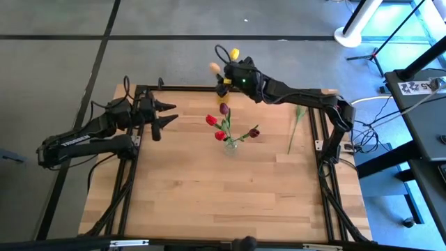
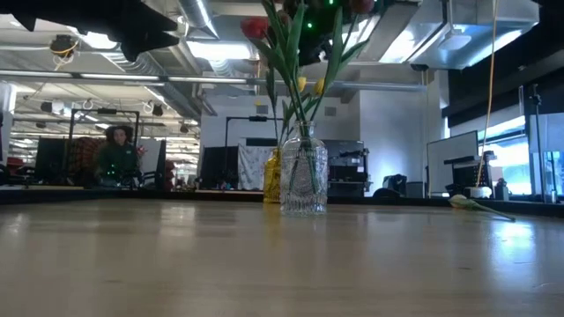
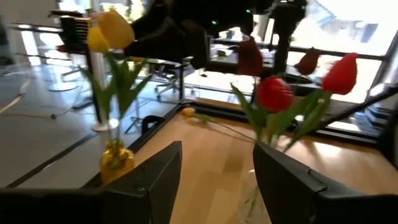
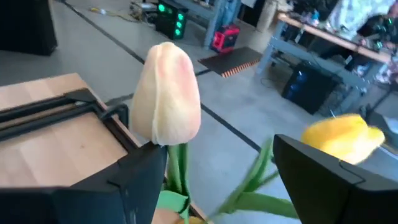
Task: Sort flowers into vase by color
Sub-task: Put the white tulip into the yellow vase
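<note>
In the upper centre of the high view the right gripper point(image 1: 224, 75) hangs over the far edge of the pale wooden table point(image 1: 209, 202), just above a small yellow vase point(image 1: 222, 90) that stands right at that edge. Its own wrist view shows a cream tulip head point(image 4: 169, 93) rising between the two dark fingers, the green stem point(image 4: 178, 168) running down between them. The fingers stand fairly wide, and I cannot tell whether they actually pinch the stem or merely flank it. A yellow tulip head point(image 4: 344, 137) sits just beside, at the right of that frame, so the light-coloured flowers seem to be gathered in this vase.

Near the centre of the high view stands a clear glass vase point(image 1: 230, 146) with red tulips point(image 1: 212, 120) and a dark maroon tulip point(image 1: 254, 132) fanning out of it — the dark colours kept together, apart from the yellow vase.

One long-stemmed tulip point(image 1: 296, 125) lies flat on the table at centre right, not yet sorted; its head colour is hard to read there.

The left gripper point(image 1: 166, 114) waits at the upper left of the table, fingers spread and holding nothing, pointed toward the two vases — clear of the right arm's reach.
</note>
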Robot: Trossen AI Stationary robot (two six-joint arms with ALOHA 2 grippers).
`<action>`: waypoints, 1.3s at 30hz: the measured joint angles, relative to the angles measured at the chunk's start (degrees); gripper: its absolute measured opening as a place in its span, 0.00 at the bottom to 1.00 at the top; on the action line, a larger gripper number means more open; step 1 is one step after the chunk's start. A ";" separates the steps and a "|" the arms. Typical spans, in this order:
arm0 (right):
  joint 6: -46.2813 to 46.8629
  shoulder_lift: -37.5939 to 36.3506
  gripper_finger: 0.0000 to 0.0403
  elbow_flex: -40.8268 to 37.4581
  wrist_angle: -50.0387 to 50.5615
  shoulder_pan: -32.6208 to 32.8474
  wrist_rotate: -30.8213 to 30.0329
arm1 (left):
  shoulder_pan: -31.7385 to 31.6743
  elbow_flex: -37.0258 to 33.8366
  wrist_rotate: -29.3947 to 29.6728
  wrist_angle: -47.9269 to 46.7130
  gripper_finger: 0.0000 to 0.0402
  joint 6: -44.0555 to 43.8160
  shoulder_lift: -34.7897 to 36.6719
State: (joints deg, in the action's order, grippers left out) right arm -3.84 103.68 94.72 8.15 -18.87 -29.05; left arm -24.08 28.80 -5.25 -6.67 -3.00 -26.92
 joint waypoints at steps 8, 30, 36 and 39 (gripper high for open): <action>5.81 0.09 0.73 0.00 8.10 -3.90 3.06 | 0.13 0.00 2.64 -0.98 0.48 -1.55 -0.07; 8.66 -9.81 0.73 9.80 34.89 -1.36 2.11 | 2.78 -1.47 -5.41 0.07 0.48 -4.85 -0.07; 23.36 -14.01 0.73 8.13 59.07 -1.42 -7.59 | 7.08 -2.43 -4.53 0.14 0.48 -5.62 -0.08; 32.32 -16.62 0.73 2.56 67.68 -2.30 -9.08 | 9.30 -2.43 -4.36 0.42 0.48 -5.64 -0.07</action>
State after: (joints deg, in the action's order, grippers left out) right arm 28.48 87.06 97.28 75.84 -21.17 -38.13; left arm -14.77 26.37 -9.61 -6.25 -8.64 -26.98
